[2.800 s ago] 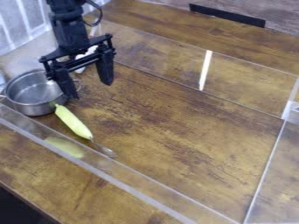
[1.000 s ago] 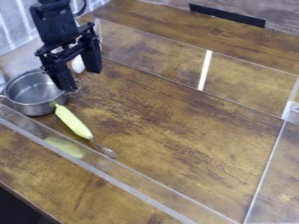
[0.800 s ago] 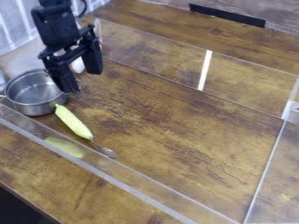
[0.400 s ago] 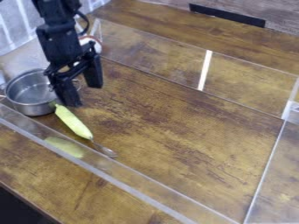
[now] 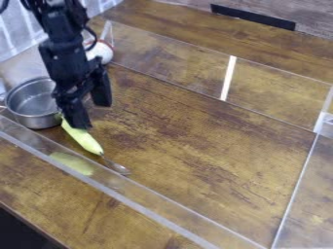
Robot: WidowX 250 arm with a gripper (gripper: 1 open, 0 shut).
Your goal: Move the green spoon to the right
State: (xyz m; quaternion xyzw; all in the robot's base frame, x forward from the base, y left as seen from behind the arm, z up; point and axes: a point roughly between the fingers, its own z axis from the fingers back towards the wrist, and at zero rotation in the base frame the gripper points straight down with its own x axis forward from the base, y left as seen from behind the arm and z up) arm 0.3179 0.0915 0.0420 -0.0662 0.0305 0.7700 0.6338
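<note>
step: reaching for the spoon, by the look of it; grasp not yet made
fingers: the black robot fingers (image 5: 82,121) were spread, nothing visibly gripped
spoon: the green plastic-handled spoon (image 5: 84,137) lay on the brown wooden tabletop (image 5: 208,146), handle just below the fingers
next move: likely called for lowering, closing round the handle, then carrying right
pot: the round silver metal pot (image 5: 31,103) stood beside the fingers; its visible inside showed no contents

Green spoon (image 5: 86,142): yellow-green handle, silver bowl
Pose: lying lengthwise, slanted
Place: counter (image 5: 196,146), handle end beside steel pot (image 5: 33,102)
</note>
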